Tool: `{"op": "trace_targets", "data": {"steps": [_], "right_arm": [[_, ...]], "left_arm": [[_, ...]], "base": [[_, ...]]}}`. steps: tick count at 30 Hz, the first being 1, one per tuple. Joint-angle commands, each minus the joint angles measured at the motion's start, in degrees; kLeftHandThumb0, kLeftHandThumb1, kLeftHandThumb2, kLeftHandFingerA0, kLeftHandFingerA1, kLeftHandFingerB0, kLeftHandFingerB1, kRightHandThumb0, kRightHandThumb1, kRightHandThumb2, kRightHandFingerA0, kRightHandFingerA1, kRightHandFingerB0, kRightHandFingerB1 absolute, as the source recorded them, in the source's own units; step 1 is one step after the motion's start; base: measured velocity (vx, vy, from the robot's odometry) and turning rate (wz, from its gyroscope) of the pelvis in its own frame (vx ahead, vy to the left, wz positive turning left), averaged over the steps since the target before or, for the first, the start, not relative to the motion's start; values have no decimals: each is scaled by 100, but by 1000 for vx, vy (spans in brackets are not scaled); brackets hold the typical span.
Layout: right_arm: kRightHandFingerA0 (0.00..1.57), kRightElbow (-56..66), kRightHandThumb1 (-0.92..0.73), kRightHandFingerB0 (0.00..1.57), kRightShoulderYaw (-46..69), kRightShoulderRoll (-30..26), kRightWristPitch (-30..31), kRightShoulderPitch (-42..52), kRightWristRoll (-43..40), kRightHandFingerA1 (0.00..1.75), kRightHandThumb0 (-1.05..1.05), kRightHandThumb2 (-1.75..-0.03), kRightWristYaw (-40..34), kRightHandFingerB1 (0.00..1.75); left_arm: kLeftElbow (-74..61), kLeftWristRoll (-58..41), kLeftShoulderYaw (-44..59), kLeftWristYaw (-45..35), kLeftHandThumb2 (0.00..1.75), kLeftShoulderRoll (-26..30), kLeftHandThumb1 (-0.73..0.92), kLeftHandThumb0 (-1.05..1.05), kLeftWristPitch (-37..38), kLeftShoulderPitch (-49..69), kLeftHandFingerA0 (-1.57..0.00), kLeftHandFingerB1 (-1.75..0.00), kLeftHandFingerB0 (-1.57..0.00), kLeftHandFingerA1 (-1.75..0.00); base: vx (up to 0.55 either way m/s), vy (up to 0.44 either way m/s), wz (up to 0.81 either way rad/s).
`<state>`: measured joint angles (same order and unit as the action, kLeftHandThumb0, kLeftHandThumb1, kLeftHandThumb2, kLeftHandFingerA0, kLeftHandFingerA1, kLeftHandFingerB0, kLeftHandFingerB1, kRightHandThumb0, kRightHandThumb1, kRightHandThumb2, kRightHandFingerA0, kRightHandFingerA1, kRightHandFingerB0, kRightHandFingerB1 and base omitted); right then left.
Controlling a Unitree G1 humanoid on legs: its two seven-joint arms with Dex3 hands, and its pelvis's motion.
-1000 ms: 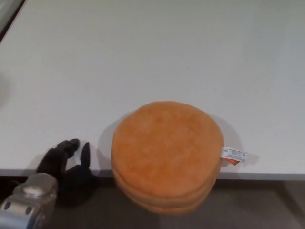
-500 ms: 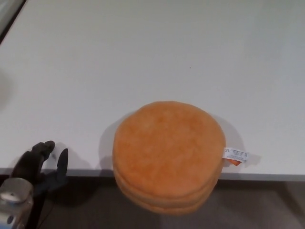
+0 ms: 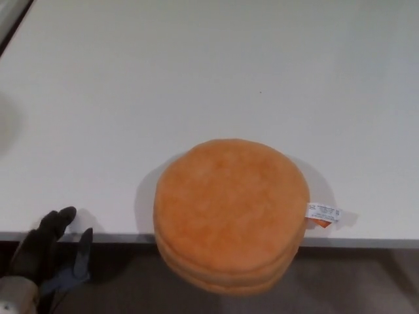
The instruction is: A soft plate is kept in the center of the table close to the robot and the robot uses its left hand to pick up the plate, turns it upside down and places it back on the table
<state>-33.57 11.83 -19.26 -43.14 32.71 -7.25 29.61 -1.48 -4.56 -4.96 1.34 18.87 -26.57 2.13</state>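
Note:
The soft orange plate lies flat on the white table, its near part hanging over the table's front edge. A small white tag sticks out at its right side. My left hand is at the bottom left corner, its fingertips reaching over the table's front edge, well to the left of the plate and not touching it. Its fingers are apart and it holds nothing. My right hand does not show.
The table's front edge runs across the lower part of the picture, with dark floor below it. A dark strip marks the table's far left edge.
My left hand has drawn back to the left and down, away from the plate. The plate has not moved.

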Motion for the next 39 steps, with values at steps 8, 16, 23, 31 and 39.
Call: {"op": "trace_targets", "data": {"steps": [8, 16, 23, 31, 39], "right_arm": [[43, 176, -84, 28, 72, -75, 72, 184, -139, 36, -66, -66, 1, 31], [44, -204, -83, 29, 83, -39, -99, 22, -169, 36, -66, -66, 50, 32], [44, 57, -84, 28, 88, -60, -15, 127, -267, 37, -65, -66, 119, 31], [44, -132, -84, 28, 105, -48, -179, 33, -168, 38, -65, -66, 28, 31], [42, 5, -85, 28, 117, -75, -98, 123, -171, 35, -65, -66, 18, 31]], "left_arm": [[-682, -60, 296, -654, 69, -271, 92, -91, 3962, 2757, -15, -24, -11, -35], [-305, -1, 332, -635, 69, -498, 91, -90, 5293, 3759, -16, -25, -12, -38], [285, -374, 282, -957, 107, -887, 45, -38, 6205, 4318, 0, -49, 0, -51], [2086, -464, 562, -1143, 68, -1105, 92, -84, 7209, 4199, -20, -28, -18, -35], [3305, -136, 804, -744, 68, -1045, 88, -83, 7891, 3713, -29, -28, -22, -32]], "base": [[0, 0, 0], [0, 0, 0], [0, 0, 0], [0, 0, 0], [0, 0, 0]]}}
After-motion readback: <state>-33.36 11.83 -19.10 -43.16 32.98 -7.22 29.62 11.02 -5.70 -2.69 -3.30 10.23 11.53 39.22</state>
